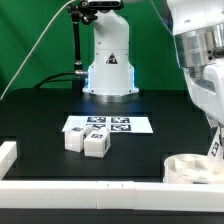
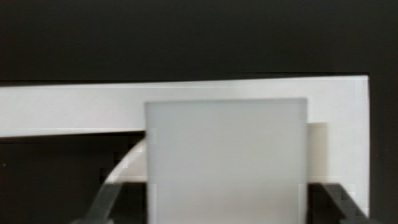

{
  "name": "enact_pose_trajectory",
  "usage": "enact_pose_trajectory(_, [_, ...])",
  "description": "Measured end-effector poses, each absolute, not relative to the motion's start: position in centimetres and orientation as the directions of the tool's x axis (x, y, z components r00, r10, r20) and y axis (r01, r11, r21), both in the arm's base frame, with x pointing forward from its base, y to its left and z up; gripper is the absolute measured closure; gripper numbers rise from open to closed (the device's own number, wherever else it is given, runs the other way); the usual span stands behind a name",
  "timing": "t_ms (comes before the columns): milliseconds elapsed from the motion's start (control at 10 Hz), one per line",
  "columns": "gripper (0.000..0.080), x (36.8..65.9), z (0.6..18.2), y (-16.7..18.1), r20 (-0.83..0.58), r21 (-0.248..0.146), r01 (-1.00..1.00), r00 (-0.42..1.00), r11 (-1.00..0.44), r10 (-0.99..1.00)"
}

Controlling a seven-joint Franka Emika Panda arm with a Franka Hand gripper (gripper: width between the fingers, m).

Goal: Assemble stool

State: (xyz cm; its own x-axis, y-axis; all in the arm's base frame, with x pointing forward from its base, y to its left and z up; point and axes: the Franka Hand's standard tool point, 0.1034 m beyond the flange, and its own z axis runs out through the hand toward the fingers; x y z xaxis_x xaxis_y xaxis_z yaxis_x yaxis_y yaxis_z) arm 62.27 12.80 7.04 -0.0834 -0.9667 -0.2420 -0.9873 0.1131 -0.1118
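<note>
One leg (image 2: 222, 150) was held clamped in the pincer (image 2: 226, 205), close over the round seat (image 1: 190, 168) at the exterior view's right. It was judged not yet fitted. Two other legs (image 1: 97, 145) were left loose on the worktop (image 1: 40, 120) — beside the marker board (image 1: 110, 125).

Fixed base (image 1: 108, 62) at upper centre of exterior frame, arm (image 1: 200, 45) filling the upper right corner, wrist (image 1: 207, 95) pointing roughly straight down along the right edge. Low at right edge, gripper (image 1: 213, 150). In wrist view, fingers (image 2: 118, 195) partly open, pressed against both sides of a white leg (image 2: 228, 130).
</note>
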Motion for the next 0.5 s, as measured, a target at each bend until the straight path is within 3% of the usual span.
enact_pose_trajectory(300, [0.0456,62.28,7.03,12.98,-0.268,-0.065,-0.950,-0.277,0.304,-0.923])
enact_pose_trajectory(500, [0.0456,62.41,6.98,13.14,-0.289,-0.062,-0.864,-0.464,0.500,-0.837])
